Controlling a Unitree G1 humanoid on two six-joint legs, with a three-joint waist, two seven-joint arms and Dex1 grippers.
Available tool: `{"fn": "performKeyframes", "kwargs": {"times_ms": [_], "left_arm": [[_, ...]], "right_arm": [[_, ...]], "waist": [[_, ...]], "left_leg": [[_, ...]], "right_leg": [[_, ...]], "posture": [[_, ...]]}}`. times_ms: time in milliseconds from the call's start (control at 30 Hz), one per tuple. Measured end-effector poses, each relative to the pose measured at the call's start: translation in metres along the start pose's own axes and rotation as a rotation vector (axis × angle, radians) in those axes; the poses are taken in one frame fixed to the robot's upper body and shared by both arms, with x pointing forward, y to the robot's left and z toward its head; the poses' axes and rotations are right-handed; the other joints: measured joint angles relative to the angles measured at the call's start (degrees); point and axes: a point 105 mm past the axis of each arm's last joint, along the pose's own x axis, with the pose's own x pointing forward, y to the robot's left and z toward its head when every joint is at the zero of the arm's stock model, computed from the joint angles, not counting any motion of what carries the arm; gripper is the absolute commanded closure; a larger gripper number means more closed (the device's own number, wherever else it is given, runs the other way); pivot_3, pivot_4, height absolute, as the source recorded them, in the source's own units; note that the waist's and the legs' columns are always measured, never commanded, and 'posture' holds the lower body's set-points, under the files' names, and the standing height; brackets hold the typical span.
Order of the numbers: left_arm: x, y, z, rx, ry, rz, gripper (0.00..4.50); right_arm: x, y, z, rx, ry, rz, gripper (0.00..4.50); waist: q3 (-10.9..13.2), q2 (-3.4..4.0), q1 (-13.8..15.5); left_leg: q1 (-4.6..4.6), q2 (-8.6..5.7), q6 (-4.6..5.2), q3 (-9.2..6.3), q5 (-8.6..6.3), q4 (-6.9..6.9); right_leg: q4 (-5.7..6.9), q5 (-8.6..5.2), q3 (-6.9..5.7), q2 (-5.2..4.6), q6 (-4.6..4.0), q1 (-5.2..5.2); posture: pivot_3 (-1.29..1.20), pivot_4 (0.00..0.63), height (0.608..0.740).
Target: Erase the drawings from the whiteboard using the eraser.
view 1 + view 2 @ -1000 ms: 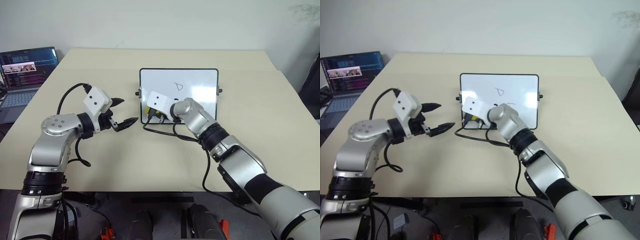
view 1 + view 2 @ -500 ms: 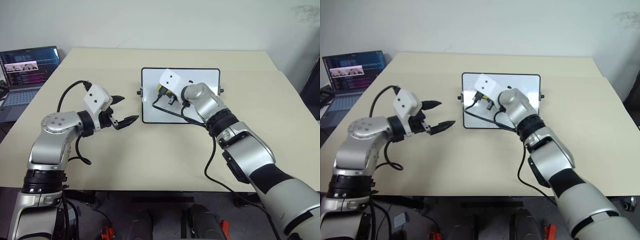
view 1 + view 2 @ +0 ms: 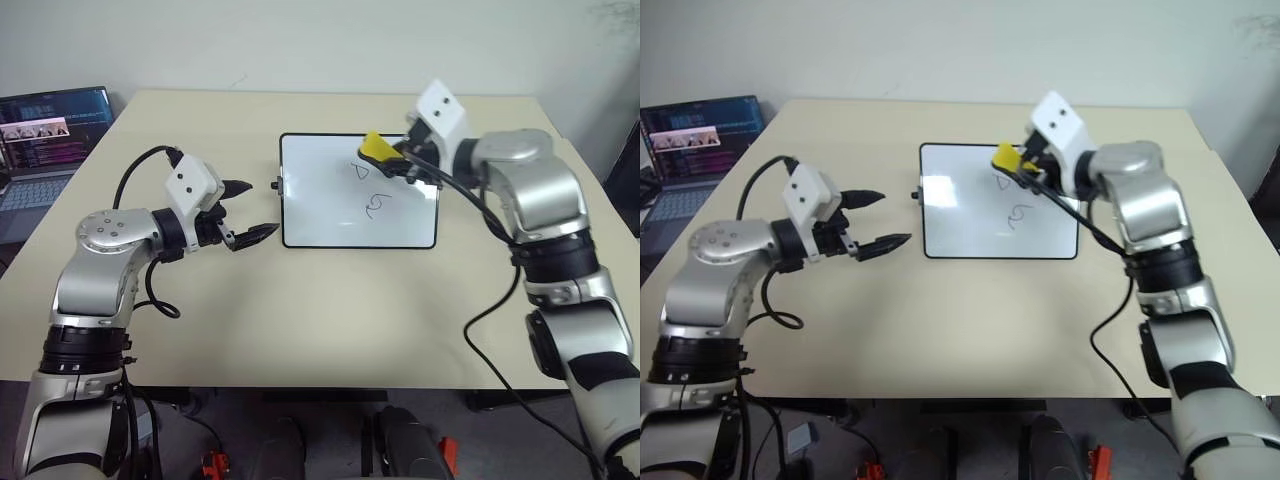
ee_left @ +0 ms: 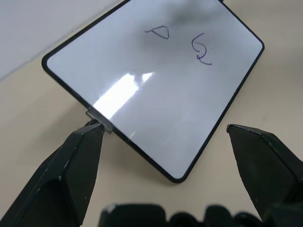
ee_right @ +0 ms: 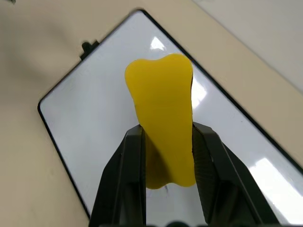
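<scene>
The whiteboard (image 3: 330, 205) lies flat in the middle of the table. Two of the drawings show on it: a small triangle-like shape (image 3: 362, 171) and a curly squiggle (image 3: 377, 206). My right gripper (image 3: 393, 158) hangs above the board's far edge, shut on the yellow eraser (image 3: 377, 148). In the right wrist view the eraser (image 5: 163, 113) sits squeezed between the two fingers, with the whiteboard (image 5: 90, 127) beneath it. My left gripper (image 3: 262, 207) is open just off the board's left edge, above the table. Its fingers (image 4: 71, 170) frame the whiteboard (image 4: 156, 109) in the left wrist view.
An open laptop (image 3: 45, 130) stands past the table's far left corner. The beige table (image 3: 330, 300) has bare room in front of the board and on both sides. A black cable (image 3: 490, 300) loops from my right arm over the table's right part.
My right arm swung up and to the right with the eraser, from the board's near left corner to above its far edge, uncovering the squiggle. The left gripper has barely moved.
</scene>
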Motion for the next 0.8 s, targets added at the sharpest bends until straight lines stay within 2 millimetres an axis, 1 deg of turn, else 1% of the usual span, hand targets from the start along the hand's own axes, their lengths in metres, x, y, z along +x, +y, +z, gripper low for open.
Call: {"fn": "performKeyframes", "kwargs": {"times_ms": [33, 100, 233, 400, 633, 733, 800], "left_arm": [[-0.001, 0.0, 0.0, 0.003, 0.004, -0.005, 0.0], [-0.001, 0.0, 0.002, 0.008, 0.0, -0.011, 0.0], [0.002, 0.002, 0.009, 0.026, -0.013, -0.017, 0.0], [0.002, 0.0, 0.008, 0.024, -0.01, -0.032, 0.0], [0.002, 0.0, 0.008, 0.022, -0.008, -0.034, 0.0], [0.002, 0.0, 0.008, 0.023, -0.008, -0.034, 0.0], [0.001, 0.001, 0.008, 0.024, -0.005, -0.033, 0.0]], "right_arm": [[-0.007, -0.005, -0.01, 0.007, 0.028, -0.017, 3.5], [-0.014, -0.012, -0.019, 0.02, 0.047, -0.041, 3.5], [-0.02, -0.015, -0.012, 0.019, 0.013, -0.05, 3.5], [-0.026, -0.02, -0.009, 0.027, -0.008, -0.069, 3.5], [-0.029, -0.018, -0.003, 0.013, -0.03, -0.057, 3.5], [-0.034, -0.018, -0.005, -0.007, -0.015, -0.058, 3.5], [-0.04, -0.018, -0.013, -0.016, 0.012, -0.053, 3.5]], "waist": [[0.01, -0.01, -0.07], [0.02, -0.01, -0.34], [0.03, -0.01, -0.49], [0.05, -0.02, -0.05], [0.05, -0.02, -0.06], [0.05, -0.03, 0.01], [0.05, -0.03, 0.03]], "left_leg": [[0.0, 0.0, 0.0, 0.05, 0.0, 0.0], [0.03, 0.0, 0.0, 0.1, 0.0, 0.0], [0.07, 0.02, 0.0, 0.13, 0.0, 0.0], [0.02, 0.01, 0.0, 0.12, 0.0, 0.0], [0.02, 0.01, 0.0, 0.12, 0.0, 0.0], [0.02, 0.01, 0.0, 0.11, 0.0, 0.0], [0.01, 0.01, 0.0, 0.11, 0.0, 0.0]], "right_leg": [[0.0, 0.0, 0.04, 0.0, 0.0, -0.01], [0.03, 0.0, 0.1, 0.0, 0.0, -0.04], [0.07, -0.01, 0.12, 0.01, -0.01, -0.04], [0.03, -0.01, 0.1, 0.0, -0.01, -0.04], [0.03, -0.01, 0.1, 0.0, -0.01, -0.04], [0.02, -0.01, 0.1, 0.0, -0.01, -0.04], [0.0, -0.01, 0.1, 0.0, -0.01, -0.04]], "posture": [[0.0, 0.15, 0.74], [0.0, 0.15, 0.74], [0.0, 0.15, 0.74], [0.0, 0.15, 0.74], [0.0, 0.15, 0.74], [0.0, 0.15, 0.74], [0.0, 0.15, 0.74]]}}
